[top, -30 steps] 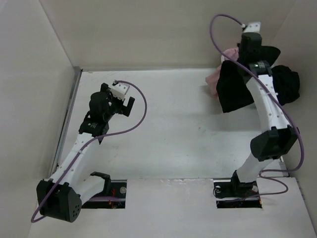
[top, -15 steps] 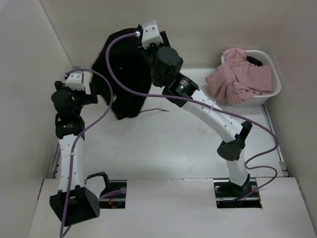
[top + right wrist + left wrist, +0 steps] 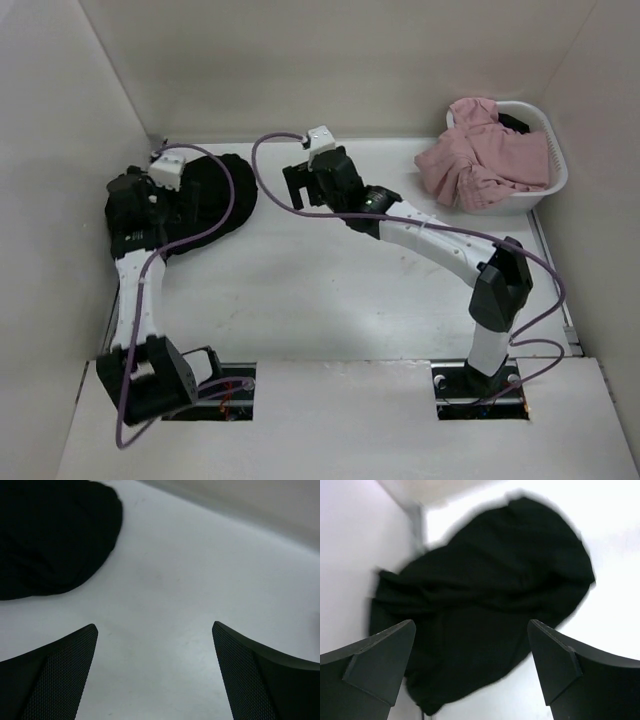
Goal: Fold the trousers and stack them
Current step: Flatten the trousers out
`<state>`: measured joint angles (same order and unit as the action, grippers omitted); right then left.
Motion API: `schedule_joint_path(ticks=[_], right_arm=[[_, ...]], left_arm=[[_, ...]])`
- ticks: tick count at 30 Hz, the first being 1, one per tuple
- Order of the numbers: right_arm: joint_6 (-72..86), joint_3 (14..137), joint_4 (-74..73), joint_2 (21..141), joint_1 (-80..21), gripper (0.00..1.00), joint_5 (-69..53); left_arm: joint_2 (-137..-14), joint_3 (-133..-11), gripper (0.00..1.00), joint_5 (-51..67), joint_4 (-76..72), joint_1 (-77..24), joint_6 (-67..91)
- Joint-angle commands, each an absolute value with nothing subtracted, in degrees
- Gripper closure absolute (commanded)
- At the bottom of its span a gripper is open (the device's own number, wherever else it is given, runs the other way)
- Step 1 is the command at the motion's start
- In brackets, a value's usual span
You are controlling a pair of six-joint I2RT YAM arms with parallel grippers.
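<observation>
The black trousers [image 3: 212, 200] lie in a crumpled heap on the table at the far left, against the left wall. In the left wrist view the trousers [image 3: 485, 605] fill most of the picture, and my left gripper [image 3: 470, 660] hangs open above their near edge, holding nothing. My left gripper [image 3: 150, 195] sits over the heap's left side in the top view. My right gripper [image 3: 305, 185] stands open just right of the heap, over bare table. In the right wrist view my right gripper [image 3: 155, 665] is empty, with the trousers [image 3: 55, 535] at the upper left.
A white basket [image 3: 553, 175] at the far right holds a pink garment [image 3: 480, 155] that spills over its left rim. Walls close the table on the left, back and right. The right arm [image 3: 450, 245] stretches across the middle of the table.
My right gripper carried the trousers from the basket side across to the far left, then opened and let them drop in a heap. My left arm swung towards the left wall.
</observation>
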<state>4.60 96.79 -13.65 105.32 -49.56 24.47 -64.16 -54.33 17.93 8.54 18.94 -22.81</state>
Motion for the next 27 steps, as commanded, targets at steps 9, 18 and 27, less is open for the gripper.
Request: schedule_joint_path(ticks=[9, 18, 27], right_arm=[[30.06, 77.80, -2.11, 93.96, -43.99, 0.00, 6.23], [33.22, 65.67, -1.06, 84.82, -40.74, 0.00, 12.13], [33.49, 57.75, -1.05, 76.03, -34.33, 0.00, 11.52]], left_arm=[[-94.72, -63.18, 0.05, 4.05, 12.22, 3.57, -40.78], [-103.28, -68.55, 0.90, 1.75, 14.23, -1.44, -38.16], [-92.29, -93.48, 1.00, 22.46, 41.72, -9.09, -14.36]])
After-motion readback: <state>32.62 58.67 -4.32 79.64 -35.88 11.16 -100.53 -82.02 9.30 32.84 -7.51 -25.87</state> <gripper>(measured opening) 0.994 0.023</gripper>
